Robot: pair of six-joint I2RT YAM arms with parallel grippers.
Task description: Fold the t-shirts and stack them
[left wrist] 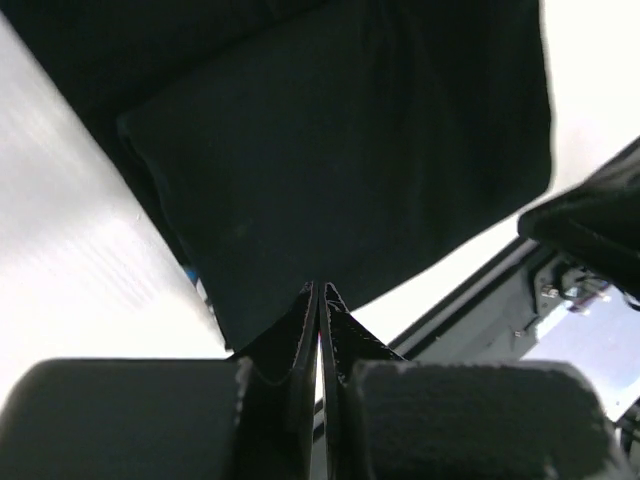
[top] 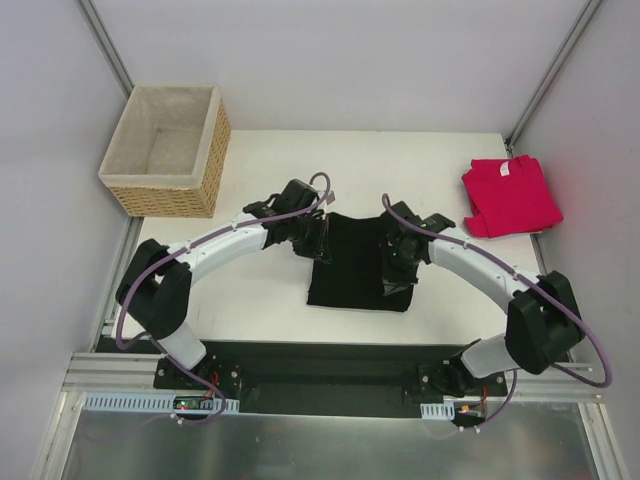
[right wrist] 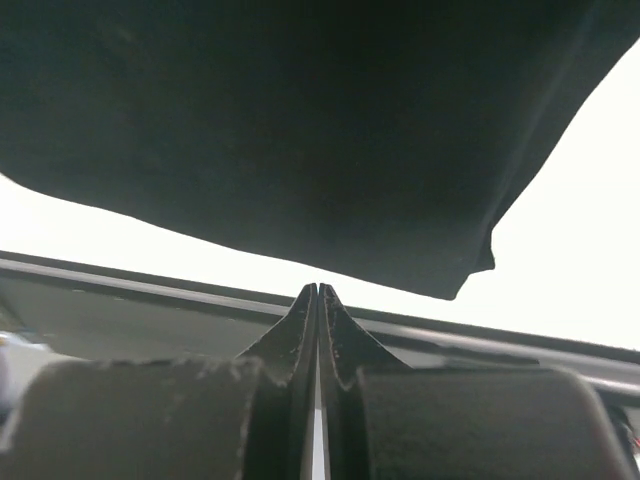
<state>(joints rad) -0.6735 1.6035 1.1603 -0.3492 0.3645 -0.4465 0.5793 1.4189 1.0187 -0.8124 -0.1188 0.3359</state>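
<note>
Left pincer (left wrist: 320, 289) and right pincer (right wrist: 318, 288), both closed empty, over the black t-shirt (top: 355, 275), folded rectangular.

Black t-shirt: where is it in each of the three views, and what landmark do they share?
Top external: black t-shirt lies folded at the middle of the table.
Left wrist: it fills the upper middle of the picture.
Right wrist: it spans the top, with one corner at lower right.
Shared landmark: the dark base rail along the table's near edge.

A white table (top: 400, 170) stands between pale walls (top: 350, 60), a wicker basket (top: 160, 200) at its far-left corner.
</note>
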